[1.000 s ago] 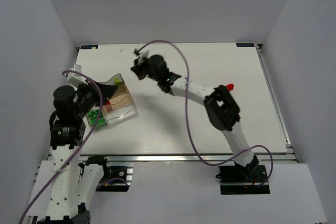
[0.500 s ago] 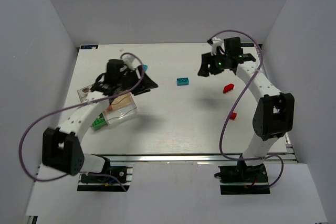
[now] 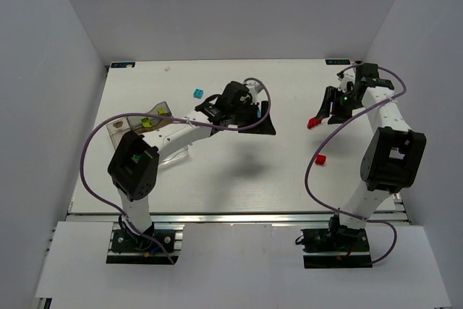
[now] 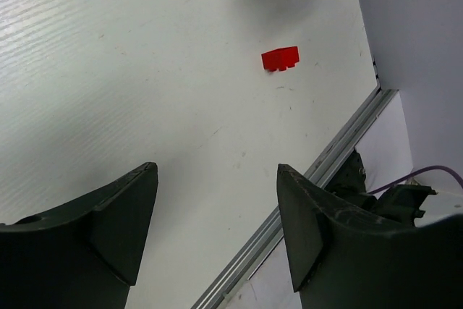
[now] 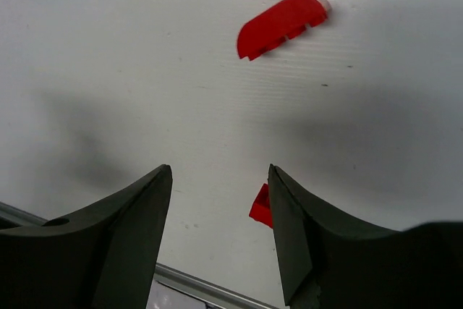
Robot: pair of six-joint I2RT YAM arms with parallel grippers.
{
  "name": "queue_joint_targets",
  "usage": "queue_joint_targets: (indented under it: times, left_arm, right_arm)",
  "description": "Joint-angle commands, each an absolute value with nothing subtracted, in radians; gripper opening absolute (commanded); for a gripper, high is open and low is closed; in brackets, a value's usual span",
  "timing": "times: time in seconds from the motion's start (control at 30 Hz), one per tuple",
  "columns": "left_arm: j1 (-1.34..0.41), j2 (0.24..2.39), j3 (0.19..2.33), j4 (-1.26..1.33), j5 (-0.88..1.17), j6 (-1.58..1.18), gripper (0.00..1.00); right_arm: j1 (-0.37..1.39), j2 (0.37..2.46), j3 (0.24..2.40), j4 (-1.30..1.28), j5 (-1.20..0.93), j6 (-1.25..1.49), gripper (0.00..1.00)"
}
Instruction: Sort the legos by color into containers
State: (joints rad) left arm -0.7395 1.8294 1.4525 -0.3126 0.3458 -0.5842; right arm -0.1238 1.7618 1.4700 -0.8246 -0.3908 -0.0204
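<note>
**Inspector:** On the table (image 3: 239, 179), right side, the curved red brick (image 5: 282, 25) lies loose beyond the right gripper (image 5: 219, 171), whose jaws stand apart, empty.

**Clerk:** Handling?

**Inspector:** Judged light, rigid, slick. Pinch its flat sides, not the rounded top. The left gripper (image 4: 217, 168) is likewise spread, holding nothing. The clear tray (image 3: 123, 122) sits well apart, left.

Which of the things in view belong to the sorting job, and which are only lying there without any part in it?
Belong to the job:
- red curved brick
- small red brick
- cyan brick
- lime bricks
- clear tray

Only lying about:
- purple cables
- metal rail at the table's near edge
</note>
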Motion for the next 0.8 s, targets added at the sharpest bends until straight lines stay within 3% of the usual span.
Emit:
queue_joint_targets:
  times: [0.0, 0.13, 0.43, 0.6, 0.77]
  left_arm:
    - [-0.752, 1.799, 1.470, -0.272, 0.298, -0.540, 0.77]
    - [-0.762, 1.757, 1.410, -0.247, 0.269, -0.541, 0.77]
    - [-0.782, 1.686, 1.348, -0.230, 0.204, -0.548, 0.78]
    - [-0.792, 1.678, 1.344, -0.250, 0.183, -0.555, 0.78]
    - [-0.792, 1.660, 1.342, -0.270, 0.149, -0.555, 0.78]
  right_arm:
    - [-0.123, 1.790, 1.502, -0.838, -0.295, 0.155, 0.62]
    - [-0.118, 1.865, 1.554, -0.795, -0.253, 0.250, 0.85]
    - [-0.106, 2.066, 1.697, -0.747, -0.160, 0.342, 0.88]
    - [-0.087, 2.123, 1.710, -0.752, -0.167, 0.357, 0.83]
    - [-0.063, 2.152, 1.706, -0.752, -0.175, 0.368, 0.59]
